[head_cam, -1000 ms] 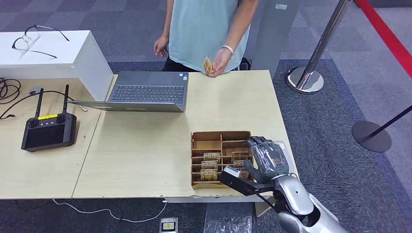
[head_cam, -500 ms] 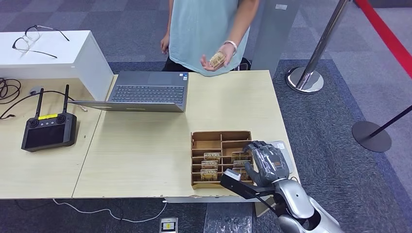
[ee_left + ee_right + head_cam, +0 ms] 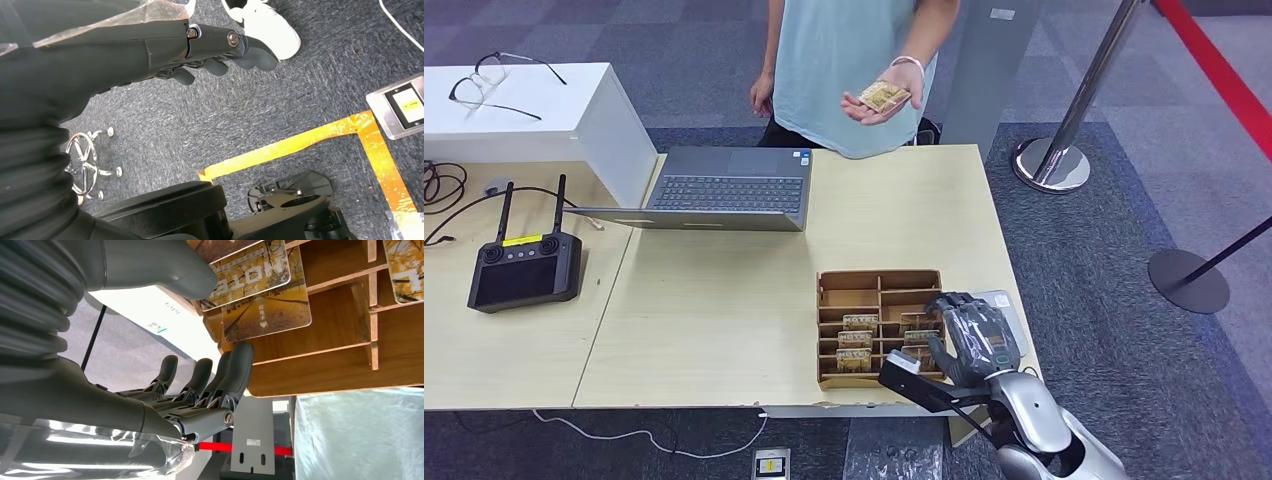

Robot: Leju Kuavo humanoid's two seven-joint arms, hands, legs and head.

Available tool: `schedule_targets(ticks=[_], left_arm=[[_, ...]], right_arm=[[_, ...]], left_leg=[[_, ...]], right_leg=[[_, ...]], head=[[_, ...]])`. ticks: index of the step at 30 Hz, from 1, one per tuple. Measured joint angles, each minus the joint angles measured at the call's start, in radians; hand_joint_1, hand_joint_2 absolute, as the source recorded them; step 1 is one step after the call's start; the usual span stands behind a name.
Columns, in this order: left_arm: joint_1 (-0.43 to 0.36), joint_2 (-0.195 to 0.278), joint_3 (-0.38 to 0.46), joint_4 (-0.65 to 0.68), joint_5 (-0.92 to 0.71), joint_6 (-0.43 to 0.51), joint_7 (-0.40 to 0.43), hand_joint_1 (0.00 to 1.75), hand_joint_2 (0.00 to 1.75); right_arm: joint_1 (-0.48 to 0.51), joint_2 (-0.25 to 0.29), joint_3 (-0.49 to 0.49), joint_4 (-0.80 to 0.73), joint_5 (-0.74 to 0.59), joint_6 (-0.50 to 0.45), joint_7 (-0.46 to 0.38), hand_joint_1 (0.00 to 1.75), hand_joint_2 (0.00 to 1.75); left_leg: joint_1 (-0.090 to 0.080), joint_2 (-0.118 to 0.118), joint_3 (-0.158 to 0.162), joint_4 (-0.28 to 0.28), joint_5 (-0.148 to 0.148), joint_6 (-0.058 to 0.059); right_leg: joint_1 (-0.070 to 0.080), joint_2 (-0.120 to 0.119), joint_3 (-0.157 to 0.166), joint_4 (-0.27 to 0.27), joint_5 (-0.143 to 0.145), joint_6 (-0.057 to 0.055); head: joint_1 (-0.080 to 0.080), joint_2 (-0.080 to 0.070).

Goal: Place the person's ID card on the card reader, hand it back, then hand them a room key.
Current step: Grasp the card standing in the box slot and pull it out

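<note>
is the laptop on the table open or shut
Open. The laptop sits, lid raised, at the table's far edge, keyboard facing up, in front of the person.

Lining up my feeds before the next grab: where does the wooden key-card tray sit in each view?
Head view: the tray lies at the table's near right corner, with the right hand at its right side.
Left wrist view: not in it; that camera looks at carpet.
Right wrist view: the tray fills the picture's upper right, beyond the fingers.
Shared landmark: the "HOTEL" cards in its slots.
</note>
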Motion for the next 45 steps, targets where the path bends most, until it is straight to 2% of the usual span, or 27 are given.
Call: schedule_targets(ticks=[19, 45], left_arm=[[0.0, 0.0, 0.0, 0.0, -0.006, 0.0, 0.0, 0.0, 1.75], [0.0, 0.0, 0.0, 0.0, -0.003, -0.003, 0.002, 0.0, 1.75]], right_arm=[[0.006, 0.0, 0.0, 0.006, -0.012, -0.016, 0.0, 0.82, 1.75], [0.017, -0.002, 0.0, 0.006, -0.012, -0.034, 0.006, 0.8, 1.75]], left_leg=[[0.0, 0.0, 0.001, 0.0, 0.0, 0.0], [0.0, 0.0, 0.002, 0.0, 0.0, 0.0]], right_leg=[[0.0, 0.0, 0.001, 0.0, 0.0, 0.0], [0.0, 0.0, 0.002, 0.0, 0.0, 0.0]], head=[[0.0, 0.0], [0.0, 0.0]])
